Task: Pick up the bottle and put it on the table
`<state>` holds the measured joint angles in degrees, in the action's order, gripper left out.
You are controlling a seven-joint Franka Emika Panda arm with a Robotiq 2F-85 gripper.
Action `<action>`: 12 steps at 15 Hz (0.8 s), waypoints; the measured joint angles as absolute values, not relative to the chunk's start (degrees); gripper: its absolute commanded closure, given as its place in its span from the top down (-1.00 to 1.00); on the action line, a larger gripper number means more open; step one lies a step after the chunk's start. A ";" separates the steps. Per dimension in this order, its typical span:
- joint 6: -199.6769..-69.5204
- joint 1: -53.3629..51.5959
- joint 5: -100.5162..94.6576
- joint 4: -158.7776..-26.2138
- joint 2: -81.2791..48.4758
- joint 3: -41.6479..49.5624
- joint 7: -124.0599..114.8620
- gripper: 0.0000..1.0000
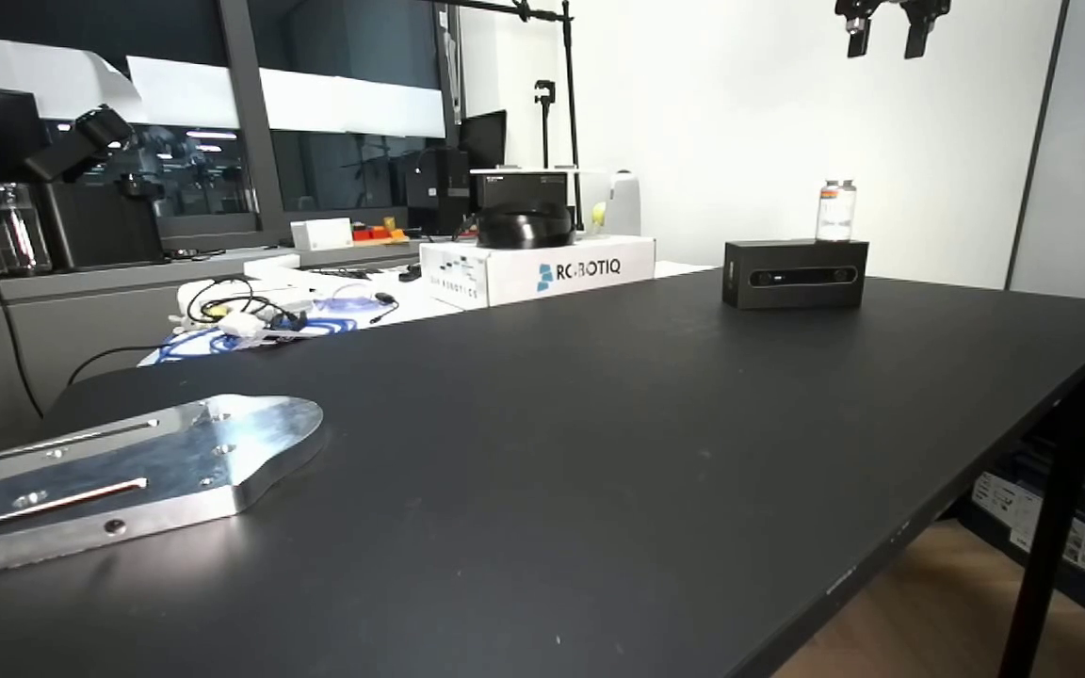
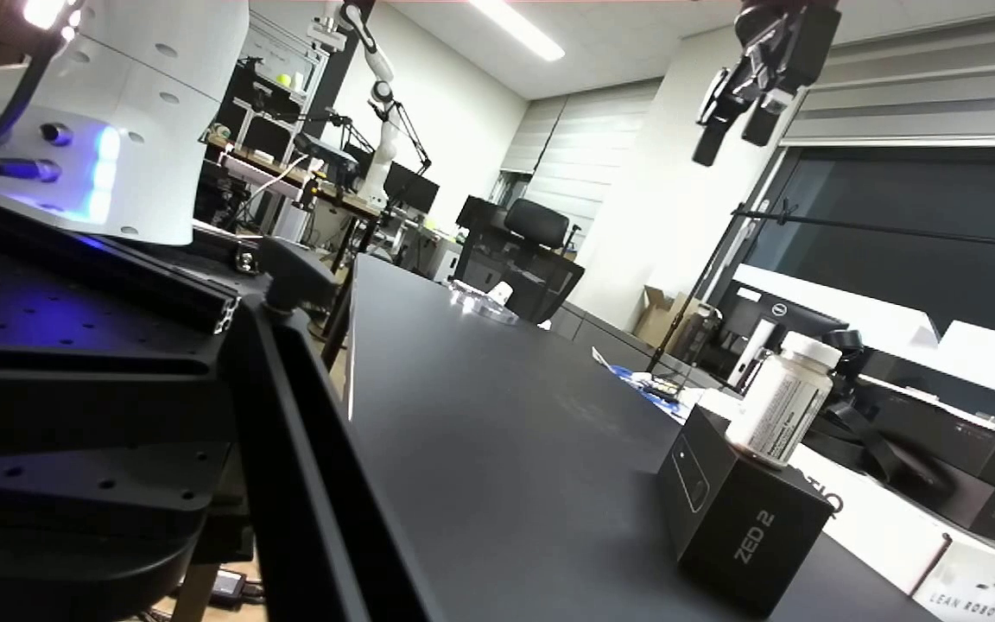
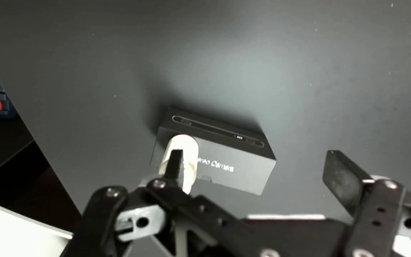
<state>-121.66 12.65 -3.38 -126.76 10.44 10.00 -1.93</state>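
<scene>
On top of the black box [image 2: 744, 527], near one end of it, stands the bottle [image 1: 835, 213], upright and small, with a white cap [image 2: 811, 349] and a printed label [image 2: 776, 413]; the box itself rests on the matte black table [image 1: 542, 471], so it comes between bottle and tabletop. Higher than the box, well apart from the bottle in both exterior views, hangs the gripper [image 1: 887, 45], its jaws spread wide and released. In the wrist view one of its two fingers [image 3: 341, 178] appears past the end of the box away from the bottle, while the other crosses in front of the bottle and hides part of it, so the bottle shows at that finger rather than midway between the jaws. Counting out from the box: one bottle on it; one silver metal plate [image 1: 175, 452], on the same table but well apart from the box; one white carton [image 1: 590, 268] lettered ROBOTIQ, near the box and past the table's edge, with a second black box [image 1: 524, 190] seen over its top. Farther from the box, in an exterior view, come one white robot base [image 2: 117, 95], one black office chair [image 2: 536, 223] and one distant white robot arm [image 2: 386, 142].
</scene>
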 measured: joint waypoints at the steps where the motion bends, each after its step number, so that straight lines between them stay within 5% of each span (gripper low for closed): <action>1: -122.17 12.93 -2.65 -124.71 8.70 10.64 -2.77 1.00; 12: -126.57 15.79 4.99 -108.26 -7.73 15.05 -5.59 1.00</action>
